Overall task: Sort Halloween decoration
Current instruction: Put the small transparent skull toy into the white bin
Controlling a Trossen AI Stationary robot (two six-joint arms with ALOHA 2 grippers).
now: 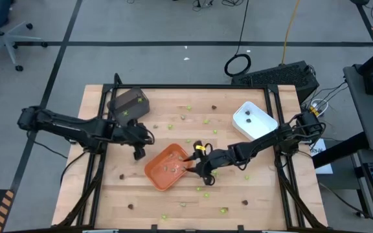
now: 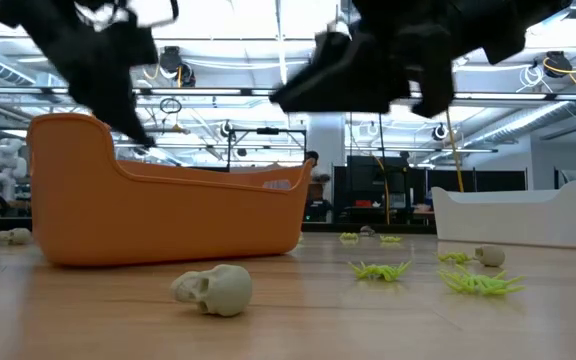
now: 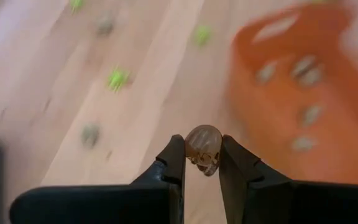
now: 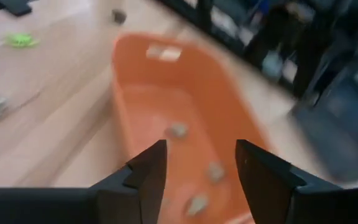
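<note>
Pinched between the two dark fingers of the left gripper (image 3: 202,163) is a small tan-grey skull (image 3: 203,148), held above the bare wood just beside the orange tray (image 1: 167,166), on the tray's left side as the overhead camera sees it; from where I stand it looks ready to be carried over the rim. Its partner, the right gripper (image 4: 197,167), hangs over the tray's other edge with its fingers spread and nothing between them, so I'd guess it has nothing left to give at this spot. Down at table height another pale skull (image 2: 213,289) lies on the wooden table (image 1: 96,194) in front of the tray, with lime-green spiders (image 2: 483,283) scattered off to one side. Inside the orange tray several tan-grey pieces (image 4: 178,130) already sit on the floor of it, so that colour seems to be collecting there. Farther back, the white tray (image 1: 254,120) holds a couple of dark bits, and the dark grey tray (image 1: 129,103) at the far left corner shows a speck of green. I'd call the job partly done: each tray has a few pieces, yet plenty of Halloween decoration (image 1: 205,120) is strewn over the boards, green, brown and grey alike, near the front edge and up between the far trays
</note>
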